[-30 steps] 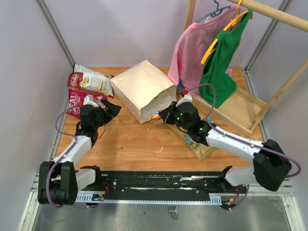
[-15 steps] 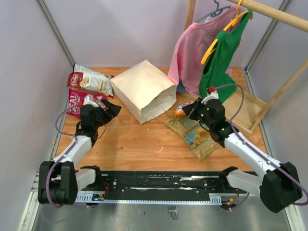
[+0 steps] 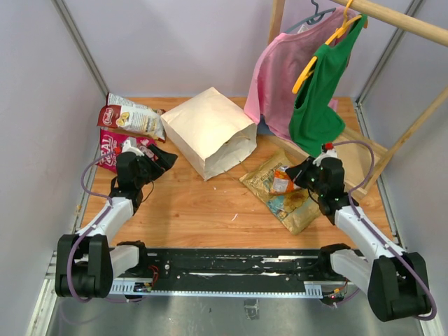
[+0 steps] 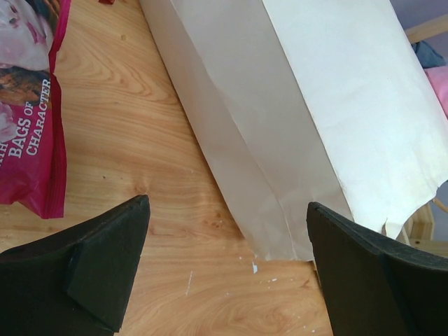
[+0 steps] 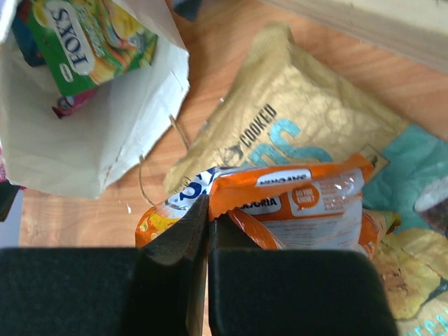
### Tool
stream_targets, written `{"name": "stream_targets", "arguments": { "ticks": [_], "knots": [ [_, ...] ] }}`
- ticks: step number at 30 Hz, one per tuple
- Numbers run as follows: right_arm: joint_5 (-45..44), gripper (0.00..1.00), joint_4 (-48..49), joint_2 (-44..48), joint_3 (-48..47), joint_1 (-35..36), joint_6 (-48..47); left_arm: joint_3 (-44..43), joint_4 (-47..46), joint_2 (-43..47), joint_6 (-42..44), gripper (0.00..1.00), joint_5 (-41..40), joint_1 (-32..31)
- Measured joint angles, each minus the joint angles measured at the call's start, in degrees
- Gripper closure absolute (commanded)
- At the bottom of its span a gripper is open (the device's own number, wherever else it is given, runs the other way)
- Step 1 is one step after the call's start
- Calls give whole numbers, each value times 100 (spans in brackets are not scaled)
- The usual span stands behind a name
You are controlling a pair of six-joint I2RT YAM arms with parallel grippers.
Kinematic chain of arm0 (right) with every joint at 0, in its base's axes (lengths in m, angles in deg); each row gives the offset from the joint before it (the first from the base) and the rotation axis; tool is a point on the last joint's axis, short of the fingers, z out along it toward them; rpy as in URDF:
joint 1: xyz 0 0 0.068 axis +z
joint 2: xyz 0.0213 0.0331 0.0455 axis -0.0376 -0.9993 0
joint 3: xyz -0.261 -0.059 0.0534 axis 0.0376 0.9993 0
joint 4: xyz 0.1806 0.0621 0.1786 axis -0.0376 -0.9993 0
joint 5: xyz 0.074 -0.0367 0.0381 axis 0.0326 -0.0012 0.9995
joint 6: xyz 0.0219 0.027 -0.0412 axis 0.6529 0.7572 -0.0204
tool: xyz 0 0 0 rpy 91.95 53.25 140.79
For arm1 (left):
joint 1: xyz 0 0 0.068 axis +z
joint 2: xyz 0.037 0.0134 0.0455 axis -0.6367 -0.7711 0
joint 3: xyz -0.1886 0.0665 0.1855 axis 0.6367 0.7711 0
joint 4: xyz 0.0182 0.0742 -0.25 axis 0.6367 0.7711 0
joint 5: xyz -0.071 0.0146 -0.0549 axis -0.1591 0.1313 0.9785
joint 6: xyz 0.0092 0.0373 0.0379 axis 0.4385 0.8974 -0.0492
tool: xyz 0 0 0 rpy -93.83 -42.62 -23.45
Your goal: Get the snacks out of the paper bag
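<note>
Orange snack packet (image 5: pixel 294 203) is pinched by its glossy edge in my right gripper (image 5: pixel 204 213); it may slip. Left gripper (image 4: pixel 227 210) gapes.

wooden table (image 3: pixel 210 203) | paper bag (image 3: pixel 206 129) (on its side) | red-white packet (image 3: pixel 133 117) | magenta packet (image 3: pixel 110 150) | tan packet (image 3: pixel 260 180)

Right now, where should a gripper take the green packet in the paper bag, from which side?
Probably its exposed end at the mouth, entering level from the open side: the paper bag lies on its side, the green packet inside.
</note>
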Motion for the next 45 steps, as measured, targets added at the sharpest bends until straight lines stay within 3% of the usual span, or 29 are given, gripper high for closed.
{"name": "stream_targets", "arguments": {
  "ticks": [11,15,18,20,30,34,40,45],
  "knots": [
    [404,96,90,310,520,-216,-28,0,-127,-20,59,2,107,0],
    [417,78,31,647,748,-227,-118,0,-149,-70,59,2,116,0],
    [404,37,-192,999,839,-234,-302,0,-195,-122,59,2,140,0],
    [376,24,-376,1244,855,-238,-380,2,-236,-155,57,2,151,0],
    [28,9,-927,1873,516,-245,-931,31,-299,-164,129,7,192,-214],
    [-9,8,-918,1858,426,-245,-975,-33,-151,-55,461,7,-435,-1029],
    [-11,8,-951,1696,426,-245,-1010,-44,-459,737,1152,7,-2092,-3263],
    [-68,7,-1040,1727,426,-245,-1099,-70,-1169,155,1416,8,-3248,-4557]
  ]
}}
